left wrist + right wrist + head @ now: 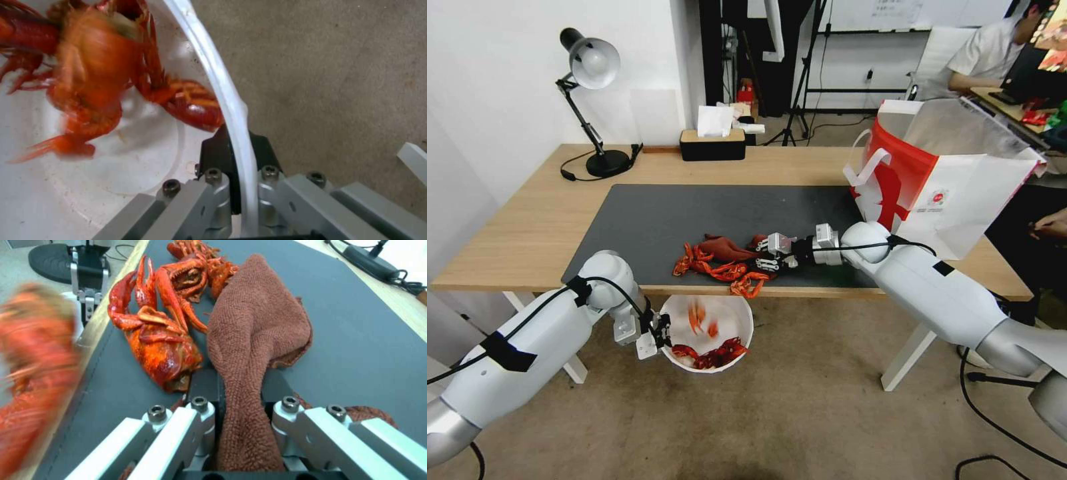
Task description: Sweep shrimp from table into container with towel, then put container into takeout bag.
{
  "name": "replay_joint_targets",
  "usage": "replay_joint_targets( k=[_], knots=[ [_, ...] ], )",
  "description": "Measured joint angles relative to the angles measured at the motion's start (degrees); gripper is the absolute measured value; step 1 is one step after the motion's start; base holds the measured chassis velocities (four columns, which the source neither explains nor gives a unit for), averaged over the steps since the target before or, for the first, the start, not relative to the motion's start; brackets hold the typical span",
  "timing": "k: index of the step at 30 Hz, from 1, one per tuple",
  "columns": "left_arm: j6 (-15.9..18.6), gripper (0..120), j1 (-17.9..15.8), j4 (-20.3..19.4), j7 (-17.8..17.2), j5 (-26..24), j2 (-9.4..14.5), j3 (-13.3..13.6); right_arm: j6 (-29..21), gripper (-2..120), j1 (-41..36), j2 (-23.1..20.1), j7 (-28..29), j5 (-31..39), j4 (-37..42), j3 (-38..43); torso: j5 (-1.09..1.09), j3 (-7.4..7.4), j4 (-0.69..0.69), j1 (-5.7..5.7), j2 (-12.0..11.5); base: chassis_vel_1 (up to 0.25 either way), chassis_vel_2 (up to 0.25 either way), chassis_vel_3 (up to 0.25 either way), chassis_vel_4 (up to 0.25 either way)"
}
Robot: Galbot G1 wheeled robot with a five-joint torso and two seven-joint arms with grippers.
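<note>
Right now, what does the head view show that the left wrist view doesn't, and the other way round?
Head view alone: the right gripper holding the towel on the dark mat, shrimp at the table edge, and the takeout bag at the right.

Left wrist view alone: the jaws pinching the container's rim, one inside and one outside the wall.

Both: the left gripper holding the container below the table edge, with shrimp inside.

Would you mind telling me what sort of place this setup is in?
Probably an office or lab: a wooden desk with a desk lamp, a tripod behind, and a person seated at a workstation.
</note>
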Motion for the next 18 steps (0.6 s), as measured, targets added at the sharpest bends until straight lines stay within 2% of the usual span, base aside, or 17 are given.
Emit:
replay_joint_targets(
  k=[18],
  knots=[
    [0.18, 0, -1.16, 1.07, 0.12, -0.28, -0.58, 0.49, -0.03, 9, -2.03, -2.18, -0.12, 0.38, 4.14, -0.1, 0.01, 0.0, 0.02, 0.0, 0.0, 0.0, 0.0, 0.0, 0.0]
  ],
)
